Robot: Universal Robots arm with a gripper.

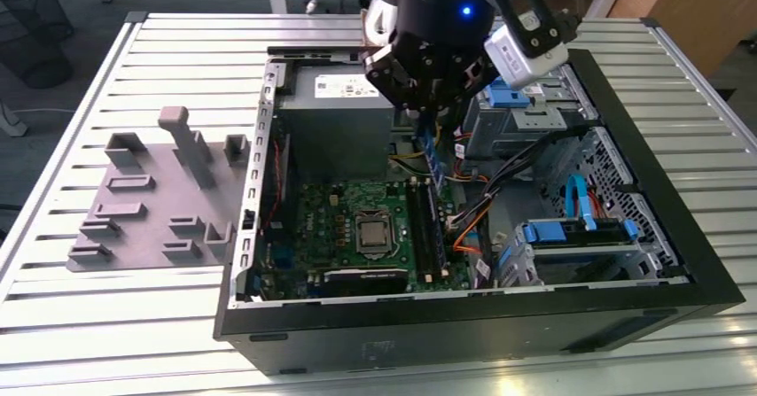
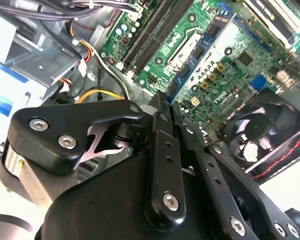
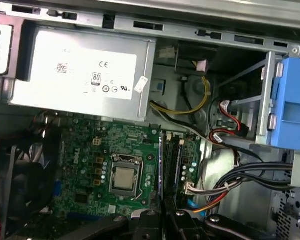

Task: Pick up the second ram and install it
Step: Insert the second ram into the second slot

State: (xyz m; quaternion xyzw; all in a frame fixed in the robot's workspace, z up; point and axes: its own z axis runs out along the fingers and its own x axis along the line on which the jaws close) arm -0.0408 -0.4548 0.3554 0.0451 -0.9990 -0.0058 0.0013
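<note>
One black gripper point(image 1: 428, 117) hangs over the open computer case point(image 1: 662, 263), and its fingers are pinched on the second ram point(image 1: 433, 157). The second ram is a thin blue-green stick. It stands on its edge and points straight down from the gripper toward the green board point(image 1: 337, 214) on the floor of the case. In the first wrist view the gripper point(image 3: 162, 216) holds the second ram point(image 3: 161, 165) so it looks like a thin dark line, right beside the long black memory slots point(image 3: 174, 160). In the second wrist view the second ram point(image 2: 200, 60) runs away from the gripper point(image 2: 162, 100) as a blue strip above the green board point(image 2: 240, 75). I cannot tell if the stick touches a slot. In the exterior view, the memory slots point(image 1: 426, 232) lie just below the gripper. The square silver chip point(image 1: 372, 232) sits near them, a bit toward the exterior view's left. The grey power box point(image 1: 337, 90) is just beside the gripper, on the exterior view's left. Blue drive holders point(image 1: 568, 232) sit below it, toward the exterior view's right. A round black fan point(image 2: 255, 135) sits at the edge of the green board in the second wrist view. A grey tray point(image 1: 142, 210) with upright blocks lies on the ribbed tabletop point(image 1: 95, 325), well apart from the gripper and outside the case.
</note>
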